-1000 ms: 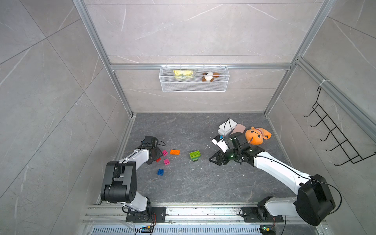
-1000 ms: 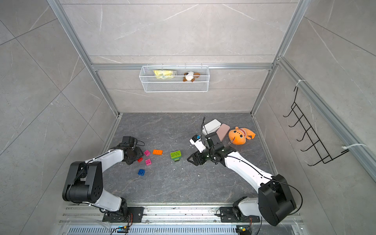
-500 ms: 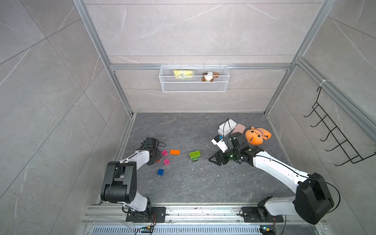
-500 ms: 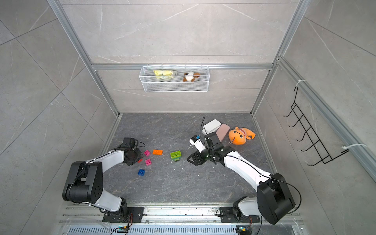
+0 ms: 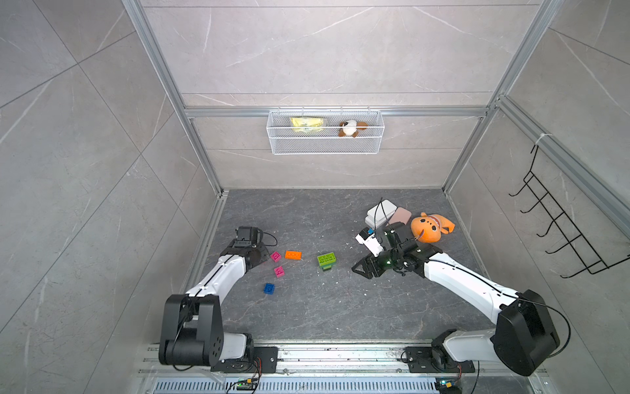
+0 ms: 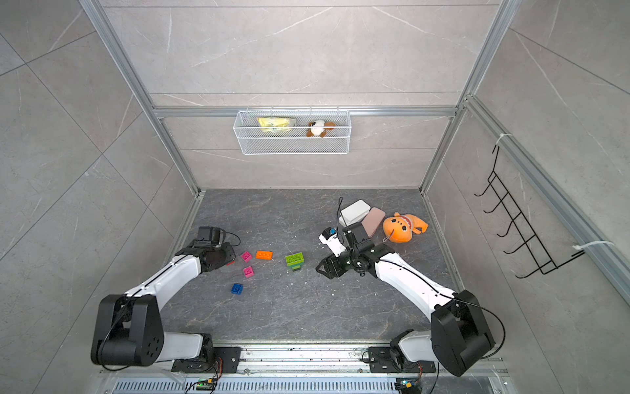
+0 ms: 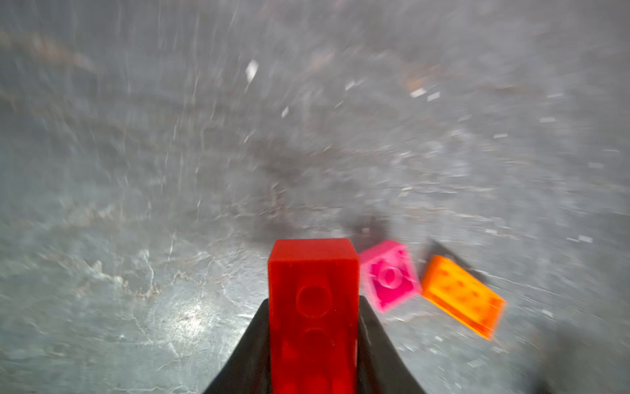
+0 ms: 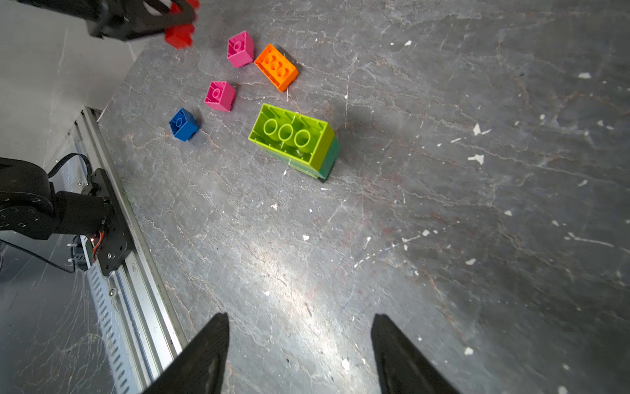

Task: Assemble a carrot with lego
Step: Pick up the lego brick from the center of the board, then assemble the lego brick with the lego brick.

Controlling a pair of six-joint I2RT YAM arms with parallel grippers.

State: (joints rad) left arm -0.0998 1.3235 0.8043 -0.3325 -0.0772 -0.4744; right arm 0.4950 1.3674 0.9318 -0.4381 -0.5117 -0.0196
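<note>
Open floor (image 5: pixel 324 307) around green stack (image 5: pixel 326 261), pink brick (image 5: pixel 275 256) just beside orange brick (image 5: pixel 293 254)

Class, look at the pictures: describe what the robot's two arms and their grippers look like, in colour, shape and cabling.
Both the left arm and right arm have smooth white link covers between bulky black rounded joint housings. Thin black cables run along them. The left gripper and right gripper have tapering matte black fingers.
</note>
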